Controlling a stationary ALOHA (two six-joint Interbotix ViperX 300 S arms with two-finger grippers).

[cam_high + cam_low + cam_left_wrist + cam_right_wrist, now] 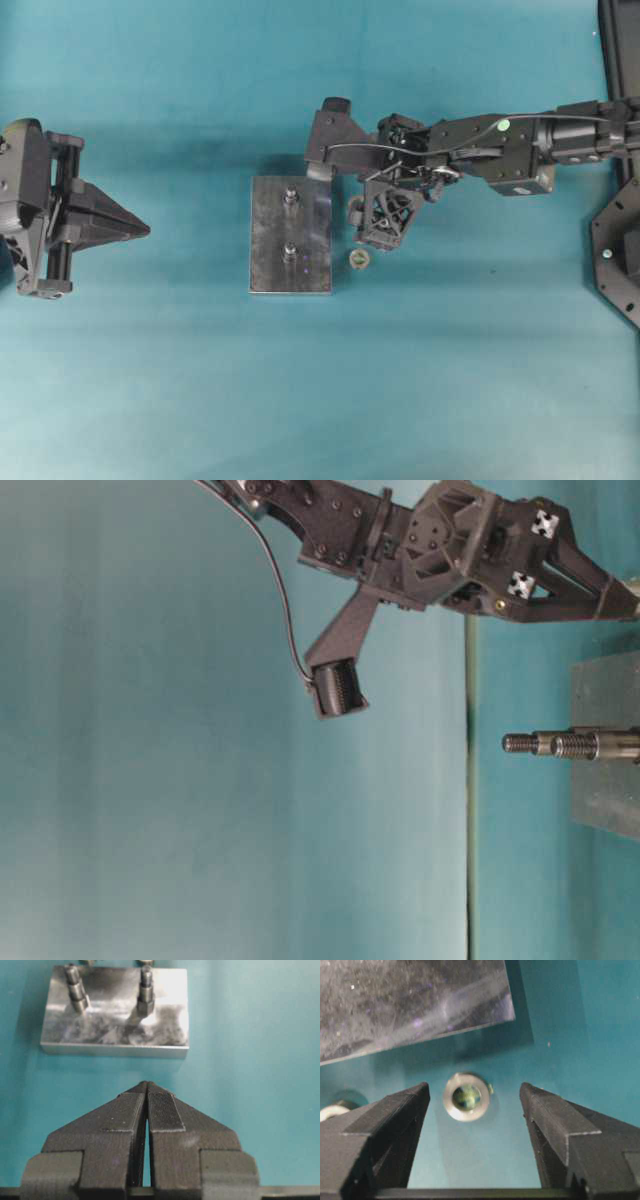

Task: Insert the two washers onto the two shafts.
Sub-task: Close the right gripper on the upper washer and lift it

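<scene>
— What do you get from overhead?

— You have the washer (360,259) flat on the bench (450,380), just beside the metal block (290,235) that carries two shafts (289,197). Your right gripper (372,232) hangs near it. Your left gripper (135,229) sits well apart, jaws together.

— And your left wrist camera?

— Jaws pressed together, empty, block ahead.

— Right wrist camera?

— Jaws stand wide apart, the washer (466,1097) lying between them on the bench, untouched.
</scene>
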